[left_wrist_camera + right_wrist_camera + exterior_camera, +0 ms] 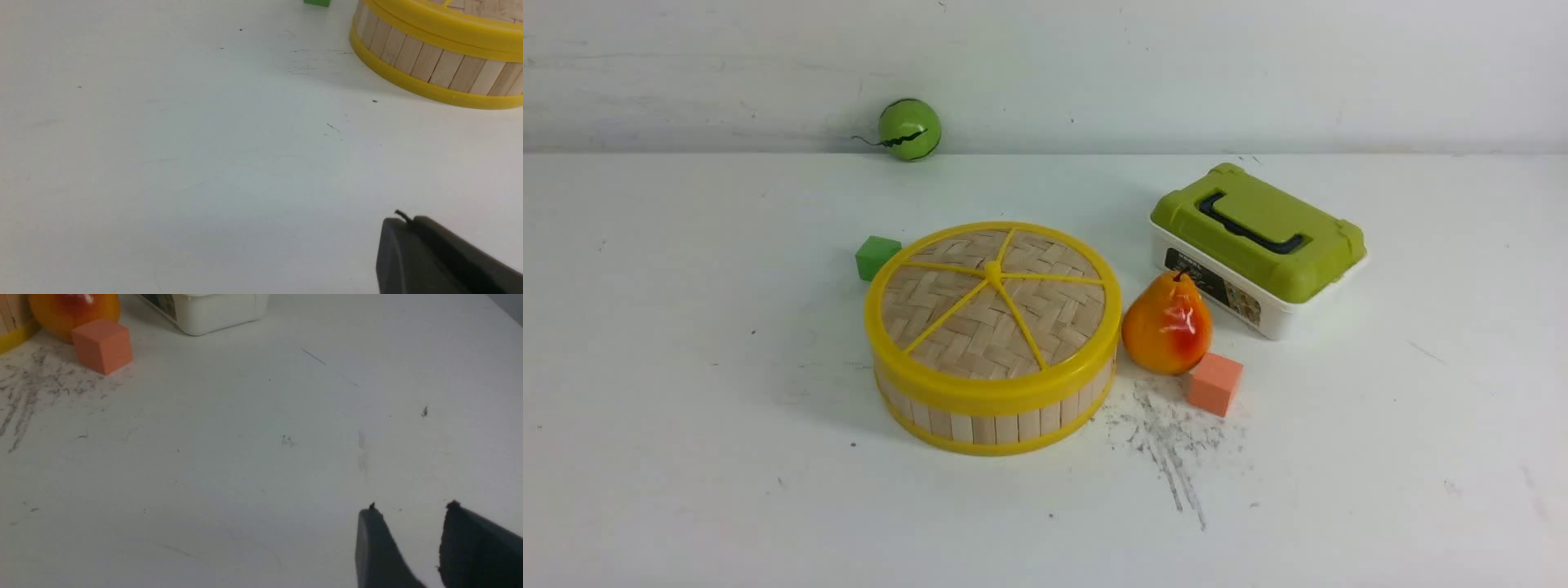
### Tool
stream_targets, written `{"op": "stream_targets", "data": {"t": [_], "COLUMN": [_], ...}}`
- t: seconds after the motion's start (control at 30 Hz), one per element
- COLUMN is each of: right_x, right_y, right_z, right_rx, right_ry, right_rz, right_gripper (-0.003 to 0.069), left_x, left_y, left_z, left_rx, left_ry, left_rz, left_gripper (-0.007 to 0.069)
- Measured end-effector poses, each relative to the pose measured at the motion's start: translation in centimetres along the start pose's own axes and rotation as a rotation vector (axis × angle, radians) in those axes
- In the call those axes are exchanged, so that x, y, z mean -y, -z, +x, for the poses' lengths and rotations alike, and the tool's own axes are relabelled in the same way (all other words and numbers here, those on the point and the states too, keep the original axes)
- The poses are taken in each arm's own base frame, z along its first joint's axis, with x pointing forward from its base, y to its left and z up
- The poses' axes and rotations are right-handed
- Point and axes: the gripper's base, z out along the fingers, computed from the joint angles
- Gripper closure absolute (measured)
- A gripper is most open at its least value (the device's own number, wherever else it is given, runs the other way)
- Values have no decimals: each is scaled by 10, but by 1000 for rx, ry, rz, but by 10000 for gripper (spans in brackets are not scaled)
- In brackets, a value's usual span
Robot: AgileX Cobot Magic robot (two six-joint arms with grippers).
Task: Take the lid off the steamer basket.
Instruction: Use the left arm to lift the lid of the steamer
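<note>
The steamer basket stands at the table's middle, with pale slat walls and yellow rims. The lid, woven bamboo with yellow rim, spokes and knob, sits closed on it. The left wrist view shows the basket wall and the lid's rim. My left gripper is shut and empty, low over bare table, well short of the basket. My right gripper is open and empty over bare table, far from the basket. Neither gripper shows in the front view.
A green cube lies behind the basket on its left. A pear and an orange cube sit to its right. A white box with an olive-green lid stands further right. A green ball lies at the back wall.
</note>
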Motion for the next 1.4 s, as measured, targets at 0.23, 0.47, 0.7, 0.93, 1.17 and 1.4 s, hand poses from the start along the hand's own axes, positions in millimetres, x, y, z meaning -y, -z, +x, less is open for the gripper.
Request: {"op": "stream_targets", "data": {"t": [0.23,0.47,0.7,0.93,1.17,1.4], "right_x": [0,0,0,0,0,0], "right_y": [0,0,0,0,0,0], "right_z": [0,0,0,0,0,0], "right_rx": [0,0,0,0,0,0], "right_ry": [0,0,0,0,0,0], "right_rz": [0,0,0,0,0,0], "right_gripper": [419,419,419,419,419,419], "left_x": [0,0,0,0,0,0], "left_y": [0,0,0,0,0,0], "left_z": [0,0,0,0,0,-2], "left_rx": [0,0,0,0,0,20], "left_ry": [0,0,0,0,0,9], "left_rz": [0,0,0,0,0,2], "left_gripper": [618,612,609,609,607,606]}}
